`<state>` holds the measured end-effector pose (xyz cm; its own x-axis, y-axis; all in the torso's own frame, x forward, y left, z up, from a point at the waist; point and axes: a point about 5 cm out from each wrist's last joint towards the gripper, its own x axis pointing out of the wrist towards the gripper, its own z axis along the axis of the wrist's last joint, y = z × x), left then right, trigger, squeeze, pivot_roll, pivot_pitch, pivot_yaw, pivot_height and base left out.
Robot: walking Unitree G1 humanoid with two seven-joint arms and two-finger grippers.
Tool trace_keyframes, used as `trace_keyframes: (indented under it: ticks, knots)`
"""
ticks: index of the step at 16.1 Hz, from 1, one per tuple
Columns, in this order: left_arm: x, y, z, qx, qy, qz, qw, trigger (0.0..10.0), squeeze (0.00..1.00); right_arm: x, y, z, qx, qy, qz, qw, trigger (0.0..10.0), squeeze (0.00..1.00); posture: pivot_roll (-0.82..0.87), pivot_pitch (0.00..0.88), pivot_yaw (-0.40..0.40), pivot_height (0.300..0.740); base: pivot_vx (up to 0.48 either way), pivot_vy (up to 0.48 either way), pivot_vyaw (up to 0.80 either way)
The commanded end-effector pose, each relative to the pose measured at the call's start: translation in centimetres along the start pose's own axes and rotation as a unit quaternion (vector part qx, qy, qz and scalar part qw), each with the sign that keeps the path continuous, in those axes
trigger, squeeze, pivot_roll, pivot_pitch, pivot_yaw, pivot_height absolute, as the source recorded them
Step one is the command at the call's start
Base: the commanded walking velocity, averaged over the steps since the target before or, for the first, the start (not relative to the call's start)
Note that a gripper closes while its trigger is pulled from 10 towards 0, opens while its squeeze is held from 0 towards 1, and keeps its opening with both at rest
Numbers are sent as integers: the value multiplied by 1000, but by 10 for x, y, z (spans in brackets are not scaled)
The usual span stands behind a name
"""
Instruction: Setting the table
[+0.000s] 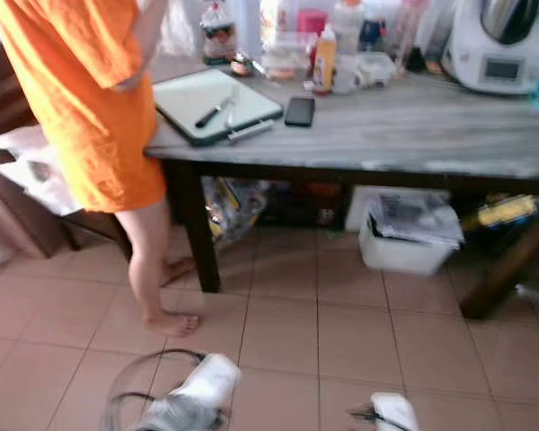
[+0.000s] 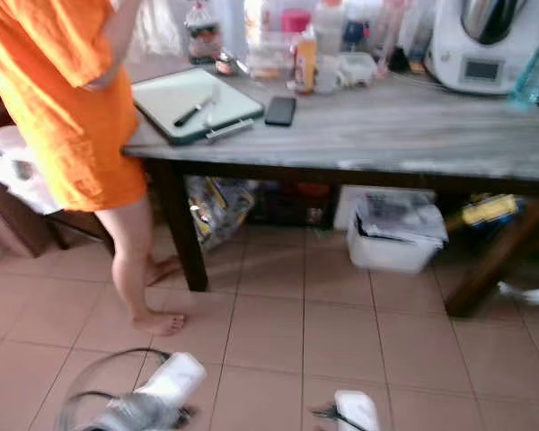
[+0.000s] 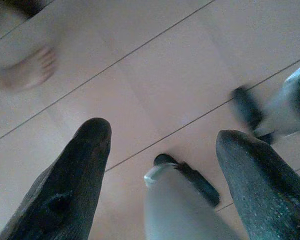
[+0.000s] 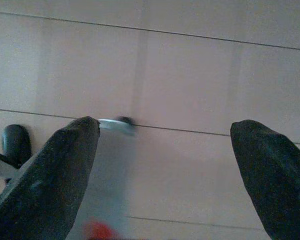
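Both claws, left claw (image 3: 160, 145) and right claw (image 4: 165, 135), gape wide over blurred floor tiles (image 3: 155, 65).

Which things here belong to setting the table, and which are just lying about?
Belongs to the job: table; white board with black-handled knife; left pincer and right pincer, both open, over the floor.

Lying about: phone; orange bottle; white bin under the table.

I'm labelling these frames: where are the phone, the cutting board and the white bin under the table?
phone (image 1: 299, 110), left eye view, middle of its dark screen.
cutting board (image 1: 198, 94), left eye view, bare white surface.
white bin (image 1: 397, 256), left eye view, front wall.
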<state>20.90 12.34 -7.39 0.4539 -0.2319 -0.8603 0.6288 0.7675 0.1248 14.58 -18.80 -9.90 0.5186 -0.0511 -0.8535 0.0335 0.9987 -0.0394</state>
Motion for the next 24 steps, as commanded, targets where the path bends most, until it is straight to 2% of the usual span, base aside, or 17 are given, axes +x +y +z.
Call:
trace_keyframes:
  ticks: [1,18,20,22,24]
  knots:
    - [-3,10,-8,9,13,13,1000,10000,0,0,5,-4,4,8,3,1000,10000,0,102,42,-23,740,0,-382,0]
    - [-4,13,-14,30,21,17,999,10000,0,-3,2,-15,-9,28,-1,1000,10000,0,105,35,-19,740,0,-370,0]
    - [-4,13,-14,28,21,17,999,10000,0,-3,2,-14,-13,24,-1,1000,10000,0,104,36,-21,740,0,0,0]
    - [-4,13,-14,-10,18,22,1000,10000,0,0,6,0,2,-12,1,1000,10000,0,103,40,-20,740,0,0,0]
    - [-3,15,-6,-75,7,29,997,10000,0,3,9,19,64,-40,5,997,10000,0,100,43,-20,740,0,0,0]
